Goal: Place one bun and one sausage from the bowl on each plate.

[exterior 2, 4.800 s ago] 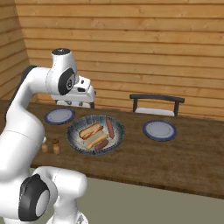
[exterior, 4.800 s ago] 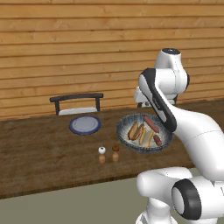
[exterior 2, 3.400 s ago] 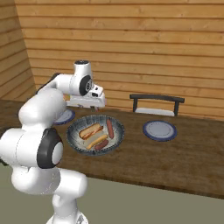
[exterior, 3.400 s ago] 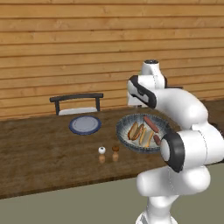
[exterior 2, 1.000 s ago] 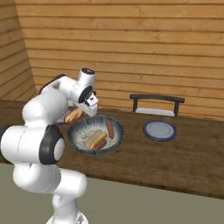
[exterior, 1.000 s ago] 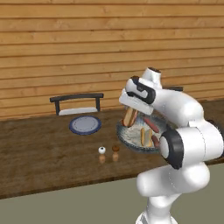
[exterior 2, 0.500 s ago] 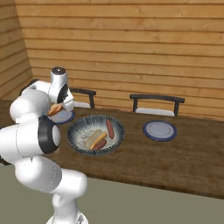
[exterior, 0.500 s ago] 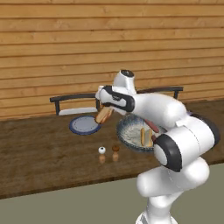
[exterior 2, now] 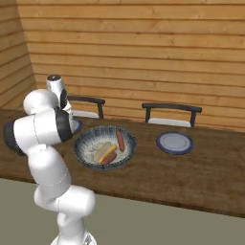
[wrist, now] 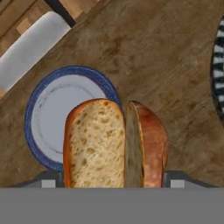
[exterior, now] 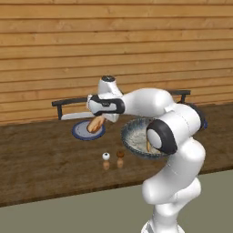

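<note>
The bun (wrist: 114, 144), split open with its pale crumb showing, is clamped in the gripper (exterior: 96, 124), whose jaws stand wide around it. It hangs just above the left plate (exterior: 82, 130), over the plate's near-right rim as the hand view (wrist: 65, 122) frames it; whether it touches the plate cannot be told. The bowl (exterior 2: 91, 143) sits on the wooden table (exterior 2: 201, 172) just to the right of that plate, and in it lie a second bun (exterior 2: 101, 153) and two sausages (exterior 2: 119, 139), one beside the bun, one near the far wall. The other plate (exterior 2: 174, 142) lies bare, well apart to the right of the bowl. Two small shakers (exterior: 113, 156), one white-topped, one brown-topped, stand side by side near the table's front edge, in front of the left plate and the bowl. Behind the table are two dark chairs (exterior 2: 171, 109) against a wood-plank wall (exterior 2: 143, 52).
</note>
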